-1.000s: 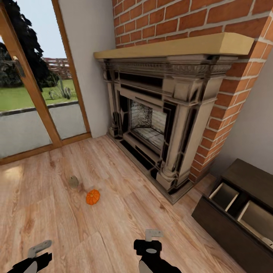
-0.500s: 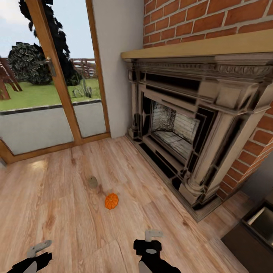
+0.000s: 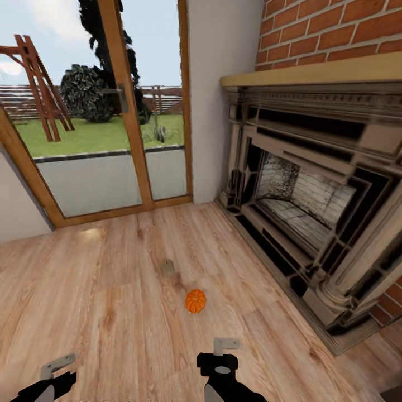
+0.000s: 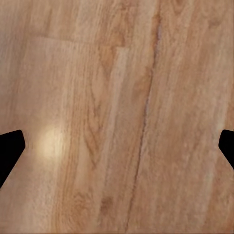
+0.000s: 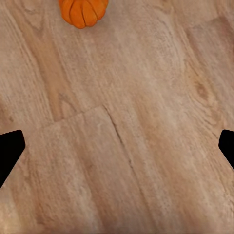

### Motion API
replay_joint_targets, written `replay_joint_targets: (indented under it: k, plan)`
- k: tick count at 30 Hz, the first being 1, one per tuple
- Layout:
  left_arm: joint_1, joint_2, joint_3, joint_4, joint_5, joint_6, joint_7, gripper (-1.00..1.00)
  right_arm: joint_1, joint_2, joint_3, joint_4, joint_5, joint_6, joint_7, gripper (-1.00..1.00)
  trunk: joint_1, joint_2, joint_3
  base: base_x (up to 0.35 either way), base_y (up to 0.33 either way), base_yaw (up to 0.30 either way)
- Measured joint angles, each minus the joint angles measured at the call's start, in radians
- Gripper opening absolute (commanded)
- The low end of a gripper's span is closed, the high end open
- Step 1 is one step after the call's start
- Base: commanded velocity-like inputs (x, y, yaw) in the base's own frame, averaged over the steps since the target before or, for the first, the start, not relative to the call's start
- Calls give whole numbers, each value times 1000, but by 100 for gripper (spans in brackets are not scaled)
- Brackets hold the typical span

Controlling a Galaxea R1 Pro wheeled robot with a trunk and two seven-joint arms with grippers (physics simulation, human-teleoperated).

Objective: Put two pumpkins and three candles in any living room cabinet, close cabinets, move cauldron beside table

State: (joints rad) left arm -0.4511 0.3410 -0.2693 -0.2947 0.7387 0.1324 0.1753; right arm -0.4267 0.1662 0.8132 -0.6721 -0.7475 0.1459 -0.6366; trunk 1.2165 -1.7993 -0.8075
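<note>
One orange pumpkin (image 3: 195,300) lies on the wooden floor in front of the fireplace, and it also shows in the right wrist view (image 5: 83,11). A small pale candle (image 3: 168,268) stands on the floor a little beyond it, towards the glass door. My right gripper (image 3: 225,346) hovers open over bare floor just short of the pumpkin, its fingers wide apart (image 5: 117,148). My left gripper (image 3: 57,365) is low at the left, open above bare planks (image 4: 117,148). The cabinet, cauldron and table are out of view.
A large stone fireplace (image 3: 312,184) with a raised hearth fills the right side under a brick wall. A wood-framed glass door (image 3: 100,156) to the garden closes the far left. Wooden floor (image 3: 111,312) stretches between them.
The camera has swung left: the open dark cabinet has slid out at the right and more of the glass door shows. The pumpkin, the candle and both grippers keep their places.
</note>
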Motion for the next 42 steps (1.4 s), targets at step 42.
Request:
replay_joint_targets:
  k: [42]
  plan:
    - [0,-2,-1,0,-2,-1,0,100,0,-1,0,0,0,-1,1,100,0,0,0,247,168,282]
